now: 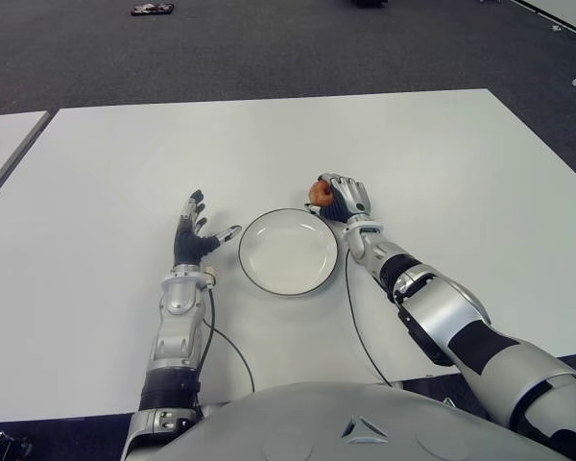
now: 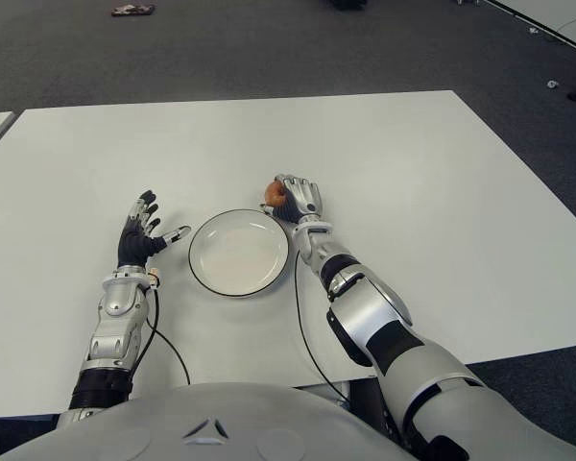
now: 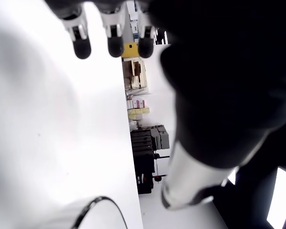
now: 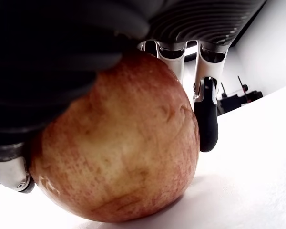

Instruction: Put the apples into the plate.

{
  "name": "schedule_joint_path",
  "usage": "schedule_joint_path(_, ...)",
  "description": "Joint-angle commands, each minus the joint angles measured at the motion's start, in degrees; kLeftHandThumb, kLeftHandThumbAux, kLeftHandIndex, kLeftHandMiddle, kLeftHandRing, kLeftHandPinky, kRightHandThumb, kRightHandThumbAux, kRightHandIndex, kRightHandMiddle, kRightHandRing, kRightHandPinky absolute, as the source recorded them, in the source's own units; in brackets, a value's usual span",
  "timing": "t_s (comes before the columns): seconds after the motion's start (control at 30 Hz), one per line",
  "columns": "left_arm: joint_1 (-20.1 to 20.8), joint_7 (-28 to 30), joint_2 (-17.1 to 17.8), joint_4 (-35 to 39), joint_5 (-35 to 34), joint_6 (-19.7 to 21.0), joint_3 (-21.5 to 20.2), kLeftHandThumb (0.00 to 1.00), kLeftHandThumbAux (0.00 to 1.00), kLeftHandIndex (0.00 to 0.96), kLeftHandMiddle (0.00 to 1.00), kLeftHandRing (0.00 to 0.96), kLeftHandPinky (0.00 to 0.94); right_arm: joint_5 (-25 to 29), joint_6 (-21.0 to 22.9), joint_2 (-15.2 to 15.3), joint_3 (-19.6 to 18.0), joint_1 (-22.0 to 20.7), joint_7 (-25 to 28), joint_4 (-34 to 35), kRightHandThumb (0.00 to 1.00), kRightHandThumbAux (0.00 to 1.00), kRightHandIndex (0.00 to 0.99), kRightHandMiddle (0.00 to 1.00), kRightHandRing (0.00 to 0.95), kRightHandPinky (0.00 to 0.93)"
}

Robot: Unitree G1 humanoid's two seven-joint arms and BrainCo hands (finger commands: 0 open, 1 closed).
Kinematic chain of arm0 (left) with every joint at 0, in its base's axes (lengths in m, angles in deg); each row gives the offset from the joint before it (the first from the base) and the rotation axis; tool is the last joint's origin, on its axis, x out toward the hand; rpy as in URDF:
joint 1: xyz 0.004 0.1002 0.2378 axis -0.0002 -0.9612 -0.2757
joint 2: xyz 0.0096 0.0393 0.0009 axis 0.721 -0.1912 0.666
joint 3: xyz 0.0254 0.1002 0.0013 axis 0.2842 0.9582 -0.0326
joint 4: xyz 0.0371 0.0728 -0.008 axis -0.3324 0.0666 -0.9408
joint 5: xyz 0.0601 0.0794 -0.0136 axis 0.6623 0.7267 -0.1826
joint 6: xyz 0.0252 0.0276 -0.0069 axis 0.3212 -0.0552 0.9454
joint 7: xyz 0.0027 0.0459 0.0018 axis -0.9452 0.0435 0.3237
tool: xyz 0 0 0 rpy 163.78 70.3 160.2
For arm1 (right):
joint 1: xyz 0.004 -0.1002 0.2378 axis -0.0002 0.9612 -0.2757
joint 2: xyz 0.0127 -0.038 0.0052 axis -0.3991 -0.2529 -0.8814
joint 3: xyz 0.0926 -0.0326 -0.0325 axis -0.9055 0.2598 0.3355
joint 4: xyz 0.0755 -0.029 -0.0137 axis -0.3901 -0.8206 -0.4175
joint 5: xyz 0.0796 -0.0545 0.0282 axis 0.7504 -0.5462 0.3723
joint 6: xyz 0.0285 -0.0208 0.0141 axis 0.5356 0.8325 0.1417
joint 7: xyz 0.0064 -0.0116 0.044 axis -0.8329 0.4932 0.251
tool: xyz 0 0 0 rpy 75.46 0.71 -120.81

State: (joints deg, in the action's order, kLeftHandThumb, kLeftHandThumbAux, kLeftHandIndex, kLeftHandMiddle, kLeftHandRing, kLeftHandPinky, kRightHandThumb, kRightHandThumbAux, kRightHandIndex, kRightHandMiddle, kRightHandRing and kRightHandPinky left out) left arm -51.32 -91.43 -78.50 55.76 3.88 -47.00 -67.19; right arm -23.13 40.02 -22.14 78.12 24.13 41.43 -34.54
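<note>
Apple [image 4: 117, 138] sits on the white table [image 1: 442, 154], just beyond the far right rim of the plate [image 1: 288, 252], and the plate holds nothing, so no part of the task is finished as far as the pictures show. Only this one apple is visible anywhere on the table.

Starting at the fingers [image 4: 207, 117]: the right wrist view shows them curled down over the far side of the fruit, with the dark palm pressed over its top. The underside of the apple looks as if it meets the table, so I judge it gripped but not yet lifted. From the head cameras, the right hand [image 1: 346, 197] covers only the right side of the apple, leaving most of it showing. Behind it, the right forearm runs back toward the near right edge of the table, and the elbow is above the table, short of that edge.

What is left, by my reading, is a lift, a short move toward the near left over the rim, and a release.

The left hand [image 1: 194, 235] shows just left of the plate, fingers spread and holding nothing, its forearm stretched back toward the table's near edge.
</note>
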Motion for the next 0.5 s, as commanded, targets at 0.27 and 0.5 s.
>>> schedule_joint_path(0.27,0.38,-1.34,-0.51,-1.09,0.54,-0.08,0.04,0.000,0.228,0.000,0.000,0.000,0.000,-0.60,-1.22,-0.16,0.07,0.83,-2.45,-0.42,0.751,0.709,0.440,0.875,0.862,0.843)
schedule_joint_path(0.5,0.38,-1.53,-0.57,-0.91,0.52,0.48,-0.09,0.000,0.240,0.000,0.000,0.000,0.000,0.56,-1.88,-0.48,-1.28,0.48,-3.84,-0.19,0.751,0.709,0.440,0.876,0.865,0.848)
